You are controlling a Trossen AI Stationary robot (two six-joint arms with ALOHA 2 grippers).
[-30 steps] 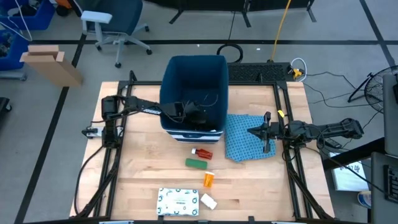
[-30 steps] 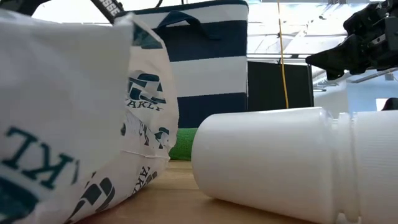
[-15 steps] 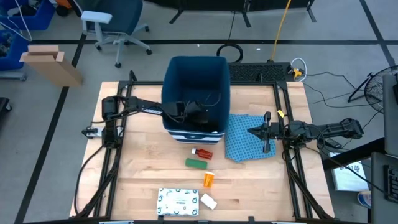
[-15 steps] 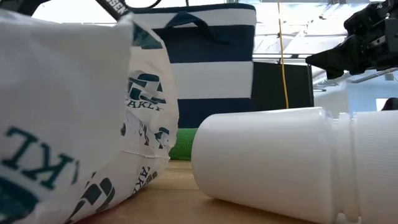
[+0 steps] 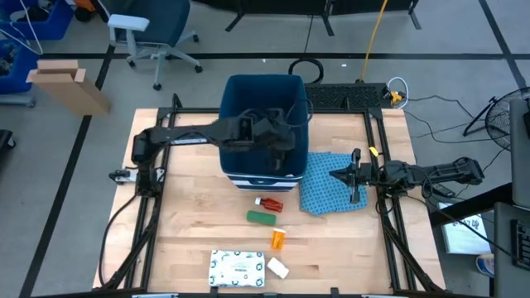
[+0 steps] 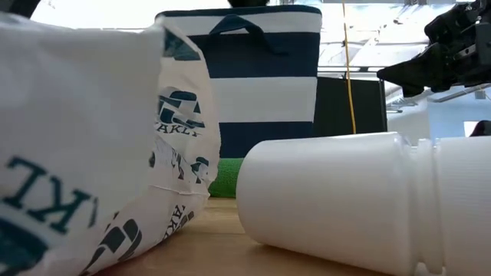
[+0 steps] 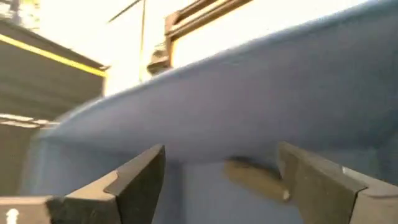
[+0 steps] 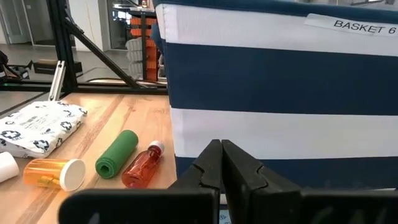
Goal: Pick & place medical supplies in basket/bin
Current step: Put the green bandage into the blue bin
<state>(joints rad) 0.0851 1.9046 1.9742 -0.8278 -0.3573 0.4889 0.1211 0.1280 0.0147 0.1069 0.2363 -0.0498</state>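
Wooden surface (image 5: 190,240) spreads across the middle of the overhead frame. From its left side my left arm reaches toward upper centre, and my left pincer (image 5: 277,145) hangs over the open basket (image 5: 263,87); at the wrist its fingers (image 7: 134,183) stand spread with nothing between them and blue wall beyond. I judge this the release step just finished, with a fresh pick due.

Below the basket, at centre, lie the red-white tube (image 5: 268,203), the green roll (image 5: 261,218) and the orange pill bottle (image 5: 278,239); lower still, the white speckled packet (image 5: 237,268) and a small white piece (image 5: 277,267) just beside it.

Next I should lift clear of the rim and come down on the tube, the nearest item.

At right, my right pincer (image 5: 354,175) waits over the blue cloth (image 5: 327,186), fingers pressed together, empty.
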